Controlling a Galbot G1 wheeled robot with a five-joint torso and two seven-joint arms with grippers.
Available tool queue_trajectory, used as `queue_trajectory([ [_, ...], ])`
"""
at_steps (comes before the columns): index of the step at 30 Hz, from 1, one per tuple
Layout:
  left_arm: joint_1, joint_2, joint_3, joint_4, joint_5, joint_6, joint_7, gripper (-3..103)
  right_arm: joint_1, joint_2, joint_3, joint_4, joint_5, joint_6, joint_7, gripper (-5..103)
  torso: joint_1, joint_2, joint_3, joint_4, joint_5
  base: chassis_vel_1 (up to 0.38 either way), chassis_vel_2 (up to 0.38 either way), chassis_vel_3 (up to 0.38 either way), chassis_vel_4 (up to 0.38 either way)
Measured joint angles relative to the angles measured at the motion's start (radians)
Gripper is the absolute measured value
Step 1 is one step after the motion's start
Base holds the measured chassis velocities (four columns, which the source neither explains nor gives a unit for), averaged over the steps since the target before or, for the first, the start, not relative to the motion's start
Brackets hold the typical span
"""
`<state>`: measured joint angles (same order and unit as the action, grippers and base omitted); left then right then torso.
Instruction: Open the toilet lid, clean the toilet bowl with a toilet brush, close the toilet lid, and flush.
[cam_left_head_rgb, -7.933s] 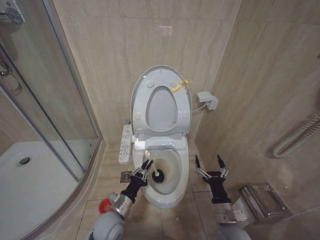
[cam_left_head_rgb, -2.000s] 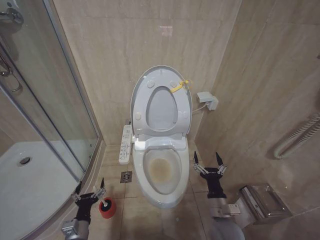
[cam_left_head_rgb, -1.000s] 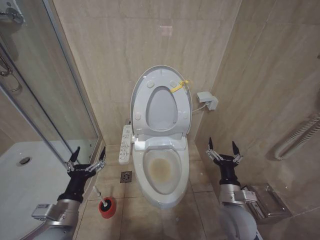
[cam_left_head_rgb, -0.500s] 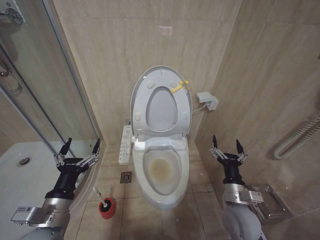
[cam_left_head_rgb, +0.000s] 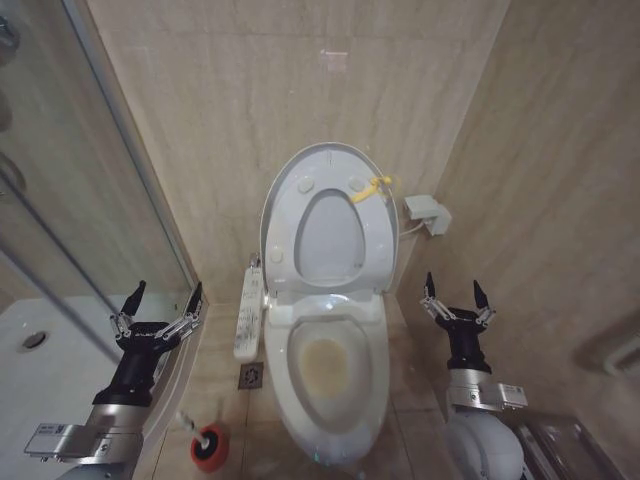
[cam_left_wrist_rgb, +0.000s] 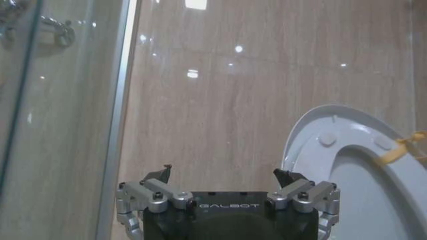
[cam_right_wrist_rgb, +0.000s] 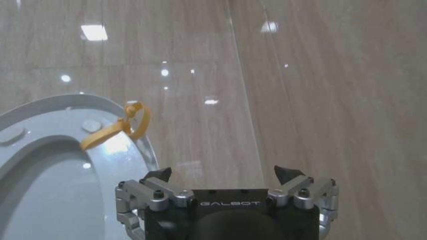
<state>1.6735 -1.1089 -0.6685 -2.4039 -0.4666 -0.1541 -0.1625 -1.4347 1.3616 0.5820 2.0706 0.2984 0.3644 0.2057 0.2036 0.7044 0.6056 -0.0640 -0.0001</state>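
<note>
Toilet lid (cam_left_head_rgb: 372, 170) upright against the back wall, seat ring (cam_left_head_rgb: 328, 232) raised with it, yellow tag (cam_left_head_rgb: 378, 186) up near the top edge; propped that way to leave the toilet bowl (cam_left_head_rgb: 331, 366) exposed for scrubbing, brownish stain showing in the middle of the basin. White button panel (cam_left_head_rgb: 247, 314) along the bowl's left flank, just beside the rim.

Toilet brush (cam_left_head_rgb: 203, 433) parked head-down in the red holder (cam_left_head_rgb: 208, 451) on the floor to the left of the bowl, pale handle slanting up and out; set there, by the look of it, because scrubbing is finished and closing comes next.

Left gripper (cam_left_head_rgb: 160, 311) lifted beside the shower glass (cam_left_head_rgb: 70, 190), fingers spread wide, nothing between them, well apart from brush and bowl alike. Right gripper (cam_left_head_rgb: 456, 301) raised on the other side of the bowl near the side wall, likewise spread and empty. Both pointing up toward the raised lid: in the left wrist view the lid's (cam_left_wrist_rgb: 360, 165) edge off to one side of the open jaws, in the right wrist view the tag (cam_right_wrist_rgb: 115, 129) close ahead. Probably poised so either arm can reach the top edge and tip the lid forward
</note>
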Motion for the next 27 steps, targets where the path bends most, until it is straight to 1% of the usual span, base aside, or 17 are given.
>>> queue_trajectory([
  [2,0.003,-0.002,0.003,0.001,0.004,-0.003,0.0,100,0.0,0.003,0.0,-0.004,-0.008,0.01,-0.003,100,0.0,0.0,0.0,-0.0003,0.0002,-0.108,0.075,0.061,-0.098],
  [6,0.003,0.003,0.001,0.001,0.003,-0.004,0.0,100,0.0,0.006,-0.002,-0.006,-0.014,0.011,-0.003,100,0.0,0.0,0.0,0.0002,0.0001,-0.039,0.019,0.013,-0.027],
  [12,-0.013,0.013,-0.011,0.014,-0.008,0.019,-0.008,100,0.006,0.01,-0.009,-0.014,-0.018,0.011,-0.007,100,-0.001,0.0,0.0,-0.0001,0.0002,0.032,-0.044,-0.034,0.03],
  [16,-0.027,0.018,-0.011,0.03,-0.01,0.02,-0.012,100,0.018,0.01,-0.012,-0.026,-0.019,0.006,-0.007,100,-0.001,0.0,0.0,0.0,0.0001,0.0,0.0,0.0,0.0],
  [17,-0.031,0.02,-0.011,0.036,-0.01,0.019,-0.014,100,0.025,0.009,-0.012,-0.031,-0.019,0.003,-0.007,100,-0.001,0.0,0.0,0.0002,0.0001,0.0,0.0,0.0,0.0],
  [18,-0.039,0.023,-0.009,0.049,-0.009,0.016,-0.013,96,0.034,0.008,-0.013,-0.04,-0.019,-0.002,-0.007,100,-0.001,0.0,0.0,0.0001,0.0,0.0,0.0,0.0,0.0],
  [24,-0.058,0.032,-0.004,0.079,-0.011,-0.004,-0.006,96,0.067,0.008,-0.017,-0.074,-0.019,-0.01,-0.005,100,-0.001,0.0,0.0,-0.0003,0.0001,-0.031,-0.008,-0.017,-0.034],
  [25,-0.063,0.033,-0.003,0.086,-0.011,-0.009,-0.004,100,0.074,0.008,-0.018,-0.08,-0.018,-0.012,-0.003,100,-0.001,0.0,0.0,-0.0003,0.0001,0.0,0.0,0.0,0.0],
  [27,-0.067,0.033,-0.002,0.093,-0.011,-0.012,-0.001,100,0.078,0.008,-0.02,-0.083,-0.017,-0.012,-0.003,100,-0.001,0.0,0.0,0.0,0.0,0.0,0.0,0.0,0.0],
])
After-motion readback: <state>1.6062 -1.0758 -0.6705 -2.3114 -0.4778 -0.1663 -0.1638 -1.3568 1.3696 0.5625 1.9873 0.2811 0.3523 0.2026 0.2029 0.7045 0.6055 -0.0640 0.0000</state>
